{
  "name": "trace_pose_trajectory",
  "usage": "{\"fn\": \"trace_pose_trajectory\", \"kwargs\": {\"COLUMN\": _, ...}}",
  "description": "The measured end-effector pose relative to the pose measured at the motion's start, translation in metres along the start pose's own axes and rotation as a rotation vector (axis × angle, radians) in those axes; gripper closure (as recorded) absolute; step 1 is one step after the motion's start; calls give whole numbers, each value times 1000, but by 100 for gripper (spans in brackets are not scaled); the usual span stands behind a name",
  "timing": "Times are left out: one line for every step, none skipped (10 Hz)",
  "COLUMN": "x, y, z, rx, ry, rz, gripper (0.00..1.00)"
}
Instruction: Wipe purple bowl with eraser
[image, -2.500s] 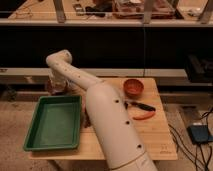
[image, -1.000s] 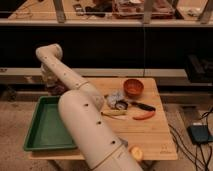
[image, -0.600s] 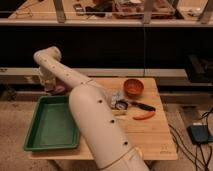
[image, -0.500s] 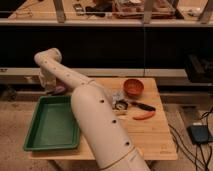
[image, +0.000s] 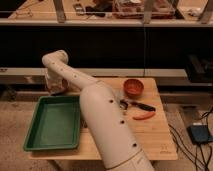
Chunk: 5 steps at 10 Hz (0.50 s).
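In the single camera view, your arm rises from the bottom centre of the frame, bends at its elbow in the upper left and drops to the gripper (image: 55, 85), which hangs over the far-left corner of the table (image: 155, 137). You cannot tell from here whether the gripper is parted or closed, and no eraser can be made out, so don't assume one is in its grasp. The purple bowl (image: 62, 90) appears as a dark maroon patch right at the gripper's tip, just beyond the far rim of the green tray (image: 52, 125). It is largely hidden by the wrist. The relation to work from is that the bowl is held in the gripper, not off to a side, so the coming move looks like a tilt and a small shift of the held bowl. The orange-red bowl (image: 133, 87) sits well apart, right of the arm, with a dark-handled tool (image: 141, 106) and a red object (image: 144, 116) nearer you. Leave those alone.
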Motion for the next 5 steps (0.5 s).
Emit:
{"fn": "trace_pose_trajectory", "kwargs": {"x": 2, "y": 6, "z": -2, "rx": -3, "ry": 3, "rz": 13, "gripper": 100}}
{"fn": "trace_pose_trajectory", "kwargs": {"x": 5, "y": 7, "z": -4, "rx": -4, "ry": 5, "rz": 20, "gripper": 100}}
{"fn": "trace_pose_trajectory", "kwargs": {"x": 10, "y": 9, "z": -5, "rx": -8, "ry": 5, "rz": 31, "gripper": 100}}
{"fn": "trace_pose_trajectory", "kwargs": {"x": 14, "y": 10, "z": -5, "rx": -10, "ry": 5, "rz": 36, "gripper": 100}}
{"fn": "trace_pose_trajectory", "kwargs": {"x": 23, "y": 15, "z": -4, "rx": -16, "ry": 4, "rz": 43, "gripper": 100}}
